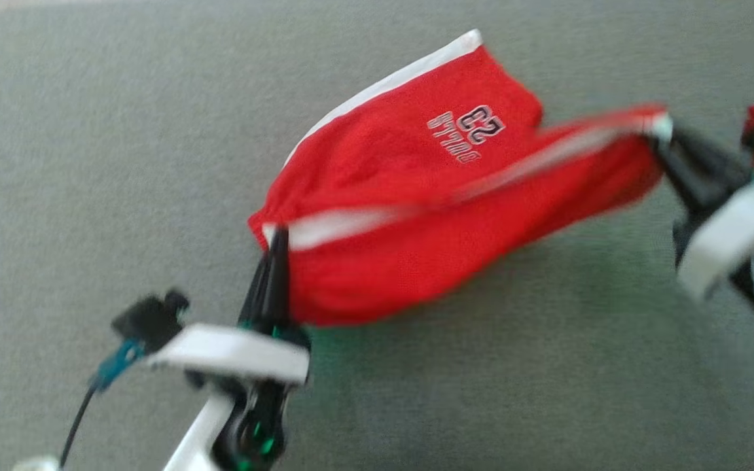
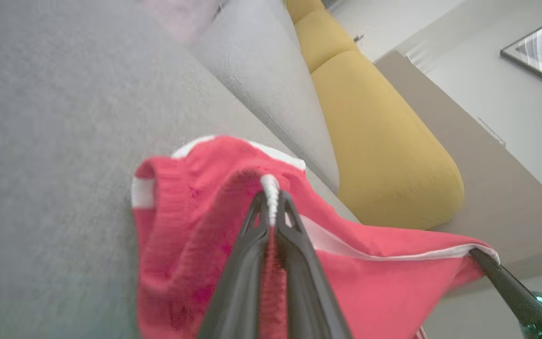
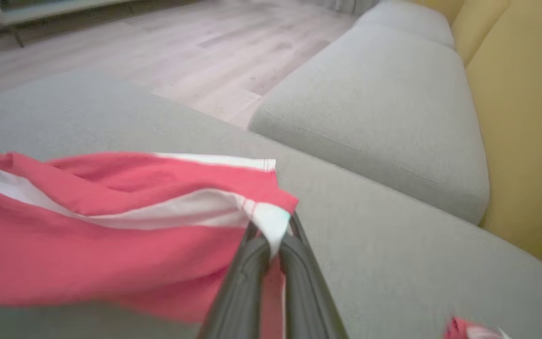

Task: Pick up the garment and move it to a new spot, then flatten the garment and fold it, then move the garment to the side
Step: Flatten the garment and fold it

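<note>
The left gripper (image 1: 277, 245) has its jaws pinched tight on one white-trimmed corner of the garment (image 1: 416, 196), and the right gripper (image 1: 668, 140) has its jaws pinched just as tight on the opposite corner — the white hem sags slack between the two. The red garment, printed with a 23 that reads upside down in the head view, hangs from that hem over the grey seat (image 1: 89, 163), sagging toward it; whether it touches I cannot tell. Beyond the seat lie a yellow cushion (image 2: 384, 141) and — farther out — a pale wood floor (image 3: 158, 47).
</note>
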Controlling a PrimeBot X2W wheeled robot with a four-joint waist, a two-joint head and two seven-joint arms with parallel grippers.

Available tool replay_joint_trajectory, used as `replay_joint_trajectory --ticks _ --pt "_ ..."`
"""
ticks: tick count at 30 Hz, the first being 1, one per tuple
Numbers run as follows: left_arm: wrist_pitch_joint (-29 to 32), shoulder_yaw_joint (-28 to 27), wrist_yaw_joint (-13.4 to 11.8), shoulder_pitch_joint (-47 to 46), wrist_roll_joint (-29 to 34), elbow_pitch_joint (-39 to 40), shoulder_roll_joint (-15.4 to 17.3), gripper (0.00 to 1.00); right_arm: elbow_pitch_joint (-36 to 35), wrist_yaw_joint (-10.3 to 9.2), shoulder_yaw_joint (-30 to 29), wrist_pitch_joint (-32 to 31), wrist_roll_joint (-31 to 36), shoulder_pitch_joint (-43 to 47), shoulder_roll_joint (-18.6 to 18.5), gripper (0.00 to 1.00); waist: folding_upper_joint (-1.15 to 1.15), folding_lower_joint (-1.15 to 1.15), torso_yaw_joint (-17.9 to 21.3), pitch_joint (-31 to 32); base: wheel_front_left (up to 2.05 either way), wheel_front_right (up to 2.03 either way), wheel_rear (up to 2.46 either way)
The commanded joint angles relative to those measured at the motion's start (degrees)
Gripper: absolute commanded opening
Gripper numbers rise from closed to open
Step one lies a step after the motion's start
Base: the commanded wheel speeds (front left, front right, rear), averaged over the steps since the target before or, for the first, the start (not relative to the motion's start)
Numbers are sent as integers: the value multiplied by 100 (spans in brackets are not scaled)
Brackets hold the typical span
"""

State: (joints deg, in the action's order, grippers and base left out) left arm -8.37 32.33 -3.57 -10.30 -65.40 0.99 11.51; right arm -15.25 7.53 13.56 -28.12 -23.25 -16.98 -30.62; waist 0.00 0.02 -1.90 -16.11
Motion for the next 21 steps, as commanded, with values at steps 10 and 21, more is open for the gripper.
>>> replay_joint_trajectory --ticks 10,21 --pt "-497 -317 68 -1579 154 -1554 -759 0 2036 -4 1354 760 -908 -2546 -227 0 0 -2 -748 -837 0 0 0" --pt "-659 -134 348 -2357 -227 -2325 -861 0 3686 -4 2237 1128 -1405 -3780 -123 0 0 -2 -1033 -1306 0 0 0"
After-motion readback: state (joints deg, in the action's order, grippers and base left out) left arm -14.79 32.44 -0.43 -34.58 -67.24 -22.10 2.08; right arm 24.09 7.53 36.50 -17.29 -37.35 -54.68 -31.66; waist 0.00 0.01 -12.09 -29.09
